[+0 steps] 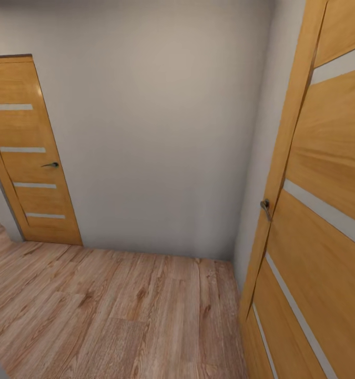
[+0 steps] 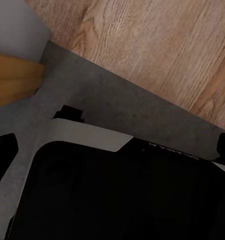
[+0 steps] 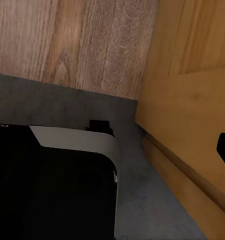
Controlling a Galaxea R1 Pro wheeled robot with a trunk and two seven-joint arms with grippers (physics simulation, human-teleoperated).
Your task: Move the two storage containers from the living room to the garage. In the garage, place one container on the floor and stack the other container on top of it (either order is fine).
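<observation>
My hands: whether spread or closed, I cannot tell. Below each wrist sits my black-and-white base (image 2: 92,190), on dark grey concrete floor (image 2: 117,105), with light wood plank floor (image 1: 119,316) ahead. Doors, orange wood with pale glazed strips: two, one far left (image 1: 30,158), one close right (image 1: 324,210). Grey wall (image 1: 156,121): one.

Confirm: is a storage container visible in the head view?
No. It shows a white wall, two wooden doors and wood plank floor.
</observation>
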